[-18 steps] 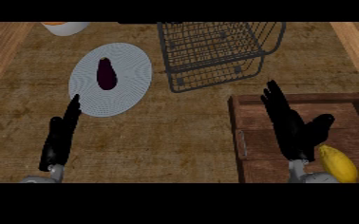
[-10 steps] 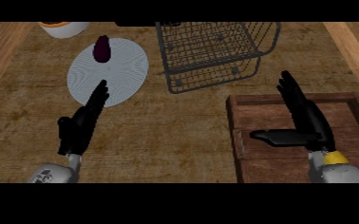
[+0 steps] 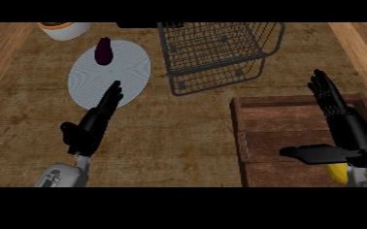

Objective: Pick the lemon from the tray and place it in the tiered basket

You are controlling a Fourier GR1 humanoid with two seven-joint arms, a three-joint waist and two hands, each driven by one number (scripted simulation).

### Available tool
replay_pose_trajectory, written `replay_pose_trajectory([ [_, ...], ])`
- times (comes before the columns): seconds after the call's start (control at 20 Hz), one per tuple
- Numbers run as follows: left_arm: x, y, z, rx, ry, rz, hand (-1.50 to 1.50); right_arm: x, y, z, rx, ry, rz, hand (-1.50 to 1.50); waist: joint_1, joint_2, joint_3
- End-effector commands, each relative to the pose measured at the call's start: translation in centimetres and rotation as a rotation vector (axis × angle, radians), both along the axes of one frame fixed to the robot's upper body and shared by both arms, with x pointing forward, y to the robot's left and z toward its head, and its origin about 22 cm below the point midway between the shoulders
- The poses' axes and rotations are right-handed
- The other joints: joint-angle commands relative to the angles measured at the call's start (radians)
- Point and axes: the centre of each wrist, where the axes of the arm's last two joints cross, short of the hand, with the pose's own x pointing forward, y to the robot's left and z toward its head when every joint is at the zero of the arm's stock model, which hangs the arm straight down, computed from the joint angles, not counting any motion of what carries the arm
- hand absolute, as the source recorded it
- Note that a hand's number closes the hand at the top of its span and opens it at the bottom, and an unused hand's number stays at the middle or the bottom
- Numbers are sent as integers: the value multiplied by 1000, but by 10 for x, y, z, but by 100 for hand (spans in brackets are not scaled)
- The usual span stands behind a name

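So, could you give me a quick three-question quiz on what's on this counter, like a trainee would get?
1. True or false: the yellow lemon already lies in the black wire tiered basket.
2. What lies on the round pale grey plate? A a banana; B a dark purple eggplant; C a cup.
3. Fill in: the right hand, fingers straight, shows over the ____.

Key: 1 false, the lemon lies low on the right, partly hidden by the right hand. 2 B. 3 brown wooden tray.
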Motion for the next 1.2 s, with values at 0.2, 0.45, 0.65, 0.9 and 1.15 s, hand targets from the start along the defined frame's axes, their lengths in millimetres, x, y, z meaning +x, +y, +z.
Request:
replay_pose_trajectory([
  [0.2,-4,13,-6,-1,5,28,0,-16,-49,88,-688,128,6,-150,-17,-7,-7],
  [0.45,-4,11,0,-1,-5,3,0,-25,-44,133,-1100,324,93,-150,-15,-9,-8],
  [0.65,9,11,8,-8,-11,13,0,-48,-14,150,-1200,411,183,-150,-28,-7,-3],
  [0.9,-7,-11,-11,-17,-3,-5,0,-70,9,163,-1195,478,157,-150,-5,-2,0],
  [1.15,-17,9,-19,-18,12,-21,0,-80,12,148,-1176,490,66,-150,1,-1,1],
])
